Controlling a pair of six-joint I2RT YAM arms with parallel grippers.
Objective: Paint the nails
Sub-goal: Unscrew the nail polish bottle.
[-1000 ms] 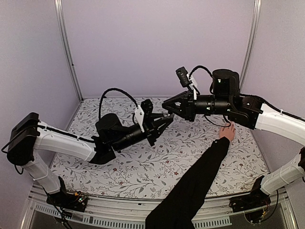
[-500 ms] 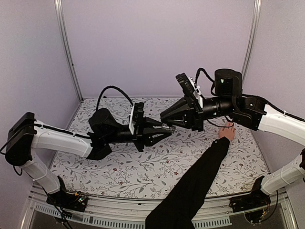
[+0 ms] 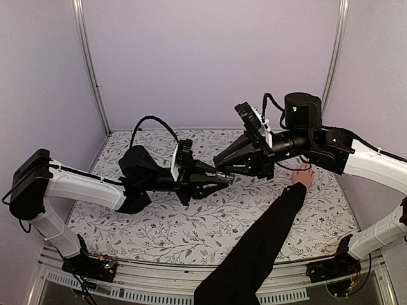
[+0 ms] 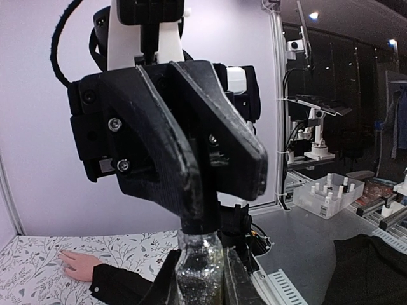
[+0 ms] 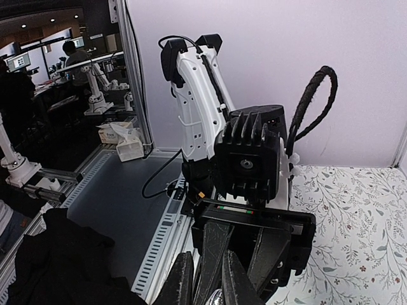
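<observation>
Left pincer clamps the bottle; right pincer is closed on its top. Nails rest on the table, well apart. Twist off-axis and you'll slip the bottle, spilling polish.

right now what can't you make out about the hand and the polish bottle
- nails: too small to see on the hand in the top and left wrist views
- bottle cap: left wrist view, covered by the right gripper
- bottle, top view: hidden between the left gripper and right gripper
- bottle, right wrist view: cut off by the bottom edge
</observation>
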